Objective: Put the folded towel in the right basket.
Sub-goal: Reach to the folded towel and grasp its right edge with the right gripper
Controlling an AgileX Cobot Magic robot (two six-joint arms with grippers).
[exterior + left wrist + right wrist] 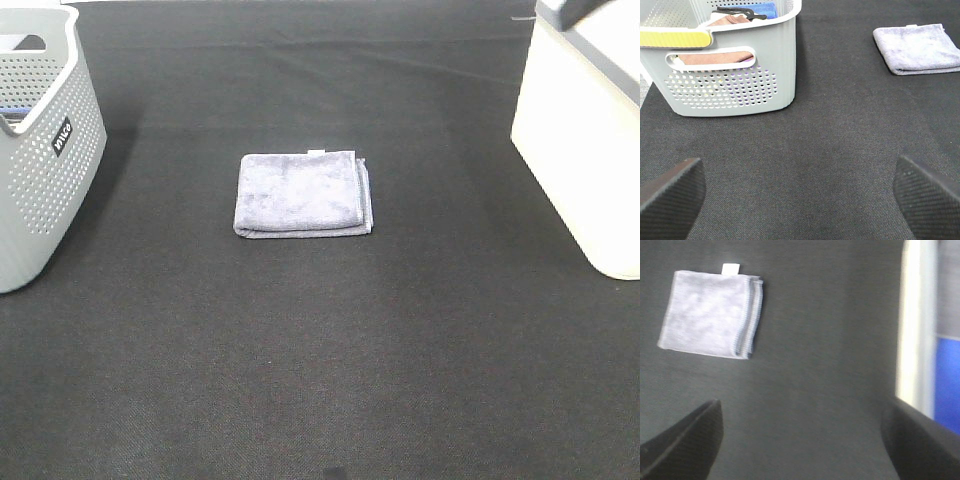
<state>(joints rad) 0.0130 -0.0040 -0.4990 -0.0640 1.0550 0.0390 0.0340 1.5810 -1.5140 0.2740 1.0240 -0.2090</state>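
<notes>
Towel (303, 193): 1, grey-lilac, soft napped pile, folded into a near-square with layered edges on the side facing the right basket (585, 150); 1 small white tag (316, 152) at its far edge.
Towel position: flat on the tabletop (320, 380), left of the right basket, well apart from it and outside it.
Right basket: 1, cream, smooth solid walls, rounded lower corner, grey rim.
Left basket (40, 170): 1, grey plastic, walls perforated with rows of small holes, slot handle; stands beyond the towel from the right basket, at the opposite edge.
Left basket contents: folded cloths (725, 20), pinkish and blue; number cannot be told.
Tabletop: black woven cloth, matte, fine weave.
Left tool (800, 195): 2 black textured pads spread wide, nothing between them.
Right tool (805, 440): 2 dark pads spread wide, gripping nothing; picture blurred.
</notes>
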